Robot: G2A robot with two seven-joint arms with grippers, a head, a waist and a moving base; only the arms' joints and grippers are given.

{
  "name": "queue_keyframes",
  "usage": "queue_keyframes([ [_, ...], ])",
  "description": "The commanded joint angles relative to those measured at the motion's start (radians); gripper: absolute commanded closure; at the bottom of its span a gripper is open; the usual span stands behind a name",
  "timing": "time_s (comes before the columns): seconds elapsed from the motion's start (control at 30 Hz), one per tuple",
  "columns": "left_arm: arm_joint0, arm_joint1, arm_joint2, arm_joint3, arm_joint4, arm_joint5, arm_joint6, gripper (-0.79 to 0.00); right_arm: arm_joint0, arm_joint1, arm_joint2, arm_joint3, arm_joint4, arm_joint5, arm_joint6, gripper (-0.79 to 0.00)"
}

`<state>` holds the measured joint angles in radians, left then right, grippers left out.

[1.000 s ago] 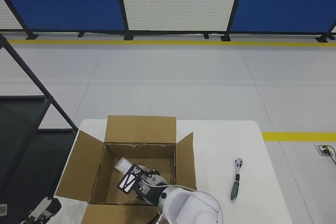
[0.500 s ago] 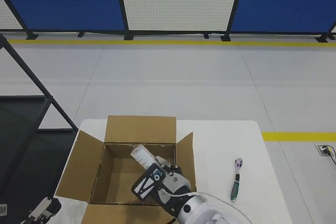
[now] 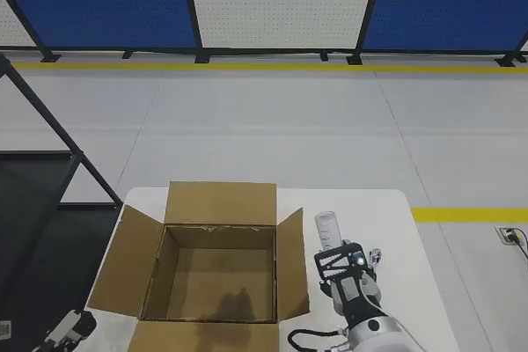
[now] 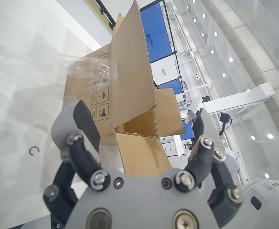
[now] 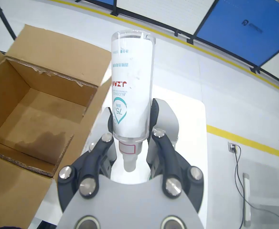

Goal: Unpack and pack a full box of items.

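An open cardboard box [image 3: 218, 264] stands on the white table [image 3: 396, 220], its inside bare in the top view. My right gripper [image 3: 338, 258] is shut on a clear bottle with a white label [image 3: 327, 230], held over the table just right of the box's right flap. In the right wrist view the bottle [image 5: 131, 84] sits between the fingers [image 5: 155, 113] with its neck toward the wrist, and the box [image 5: 29, 106] lies beside it. My left gripper [image 4: 142, 120] stands open and holds nothing, low by the box's outer wall [image 4: 132, 77].
A ratchet wrench with a green handle [image 3: 370, 286] lies on the table right of the held bottle. A dark rack [image 3: 26, 220] stands off the table's left side. Loose clear tape [image 4: 91, 69] hangs from the box's outer wall.
My right gripper has lifted the bottle out of the box and carried it right, past the right flap, to a spot over the table. The box now looks bare inside.
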<state>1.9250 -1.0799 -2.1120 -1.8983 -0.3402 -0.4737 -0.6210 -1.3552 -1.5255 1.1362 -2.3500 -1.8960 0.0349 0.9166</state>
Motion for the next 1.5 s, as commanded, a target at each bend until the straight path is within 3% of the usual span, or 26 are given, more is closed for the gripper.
queue_keyframes([
  [0.0, 0.000, 0.000, 0.000, 0.000, 0.000, 0.000, 0.000, -0.785, 0.003, 0.000, -0.001, 0.000, 0.003, -0.004, 0.000, 0.000],
  [0.13, 0.000, 0.000, 0.000, 0.000, 0.000, 0.000, 0.000, -0.785, 0.001, 0.000, -0.001, 0.003, 0.003, -0.004, -0.005, 0.000],
  [0.3, 0.000, 0.000, 0.000, 0.000, 0.000, 0.000, 0.000, -0.785, 0.011, -0.007, 0.070, 0.052, 0.073, 0.099, 0.015, 0.000],
  [1.47, 0.000, 0.000, 0.000, 0.000, 0.000, 0.000, 0.000, -0.785, 0.011, -0.007, 0.070, 0.052, 0.073, 0.099, 0.015, 0.000],
])
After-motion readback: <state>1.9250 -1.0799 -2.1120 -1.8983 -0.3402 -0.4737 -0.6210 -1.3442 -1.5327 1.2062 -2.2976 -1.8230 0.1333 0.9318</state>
